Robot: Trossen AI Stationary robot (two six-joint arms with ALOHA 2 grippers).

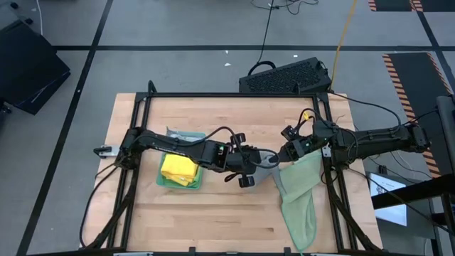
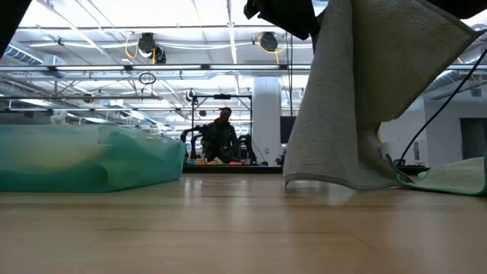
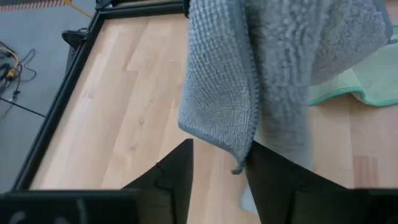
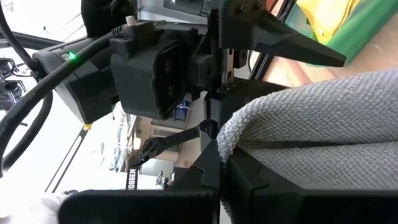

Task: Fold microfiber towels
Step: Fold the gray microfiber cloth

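A grey microfiber towel hangs at mid-table between my two grippers. My right gripper comes in level from the table's right and is shut on the towel's top. My left gripper points slanting down at it from the left, open, with the towel's hanging corner between its fingers. A pale sage green towel lies flat on the table at the right. A folded yellow towel rests on a bright green one at the left. My right gripper pinches a rounded fold at the grey towel's top between its two fingers, coming level from the table's right. The towel hangs below the fingers in slack folds, and its lower edge rests on the table. My left gripper: whether its fingers touch the hanging corner, I cannot tell.
A black frame runs around the table's edges. Bare wood spreads along the near side. A person stands far behind the table.
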